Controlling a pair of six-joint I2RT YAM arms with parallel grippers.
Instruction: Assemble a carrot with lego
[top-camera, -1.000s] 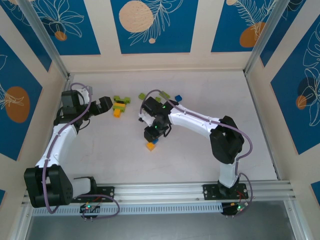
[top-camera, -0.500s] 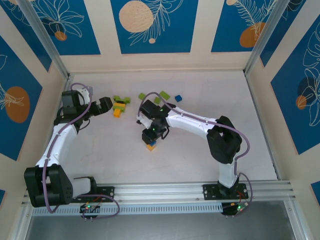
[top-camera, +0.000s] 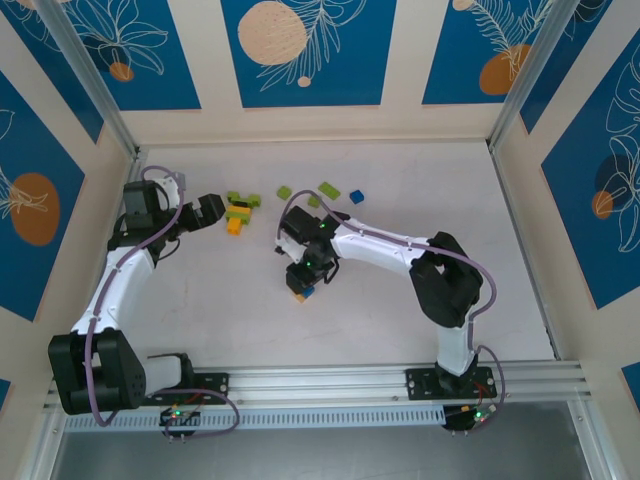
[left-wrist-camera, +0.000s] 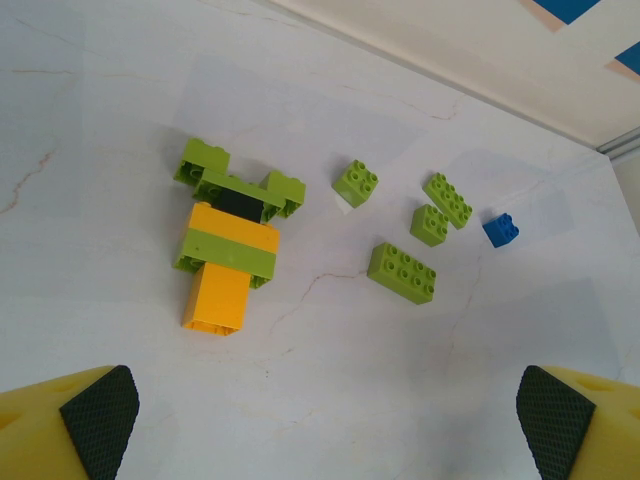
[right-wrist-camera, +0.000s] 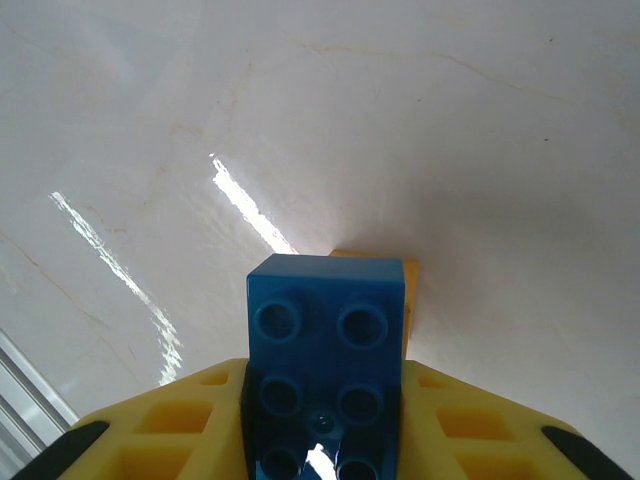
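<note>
A partly built lego carrot (left-wrist-camera: 230, 250) of lime green, black and orange bricks lies on the white table; in the top view the carrot (top-camera: 240, 212) is just right of my left gripper (top-camera: 205, 210). That left gripper (left-wrist-camera: 325, 430) is open with nothing between its fingers. My right gripper (top-camera: 303, 278) is shut on a blue lego brick (right-wrist-camera: 325, 340), near the table's middle. An orange brick (right-wrist-camera: 408, 295) shows behind the blue brick's far end and low against the table; it appears as an orange brick (top-camera: 298, 294) under the gripper. Whether the two are joined I cannot tell.
Loose lime green bricks (left-wrist-camera: 402, 272) (left-wrist-camera: 356, 183) (left-wrist-camera: 447, 199) and a small blue brick (left-wrist-camera: 501, 230) lie right of the carrot. They sit toward the back of the table (top-camera: 330, 190), with the small blue brick (top-camera: 357, 196) behind the right forearm. Patterned walls enclose the table.
My right gripper has shifted slightly left and toward the near edge, coming down over the orange brick with the blue brick in it. The left arm has not moved.
</note>
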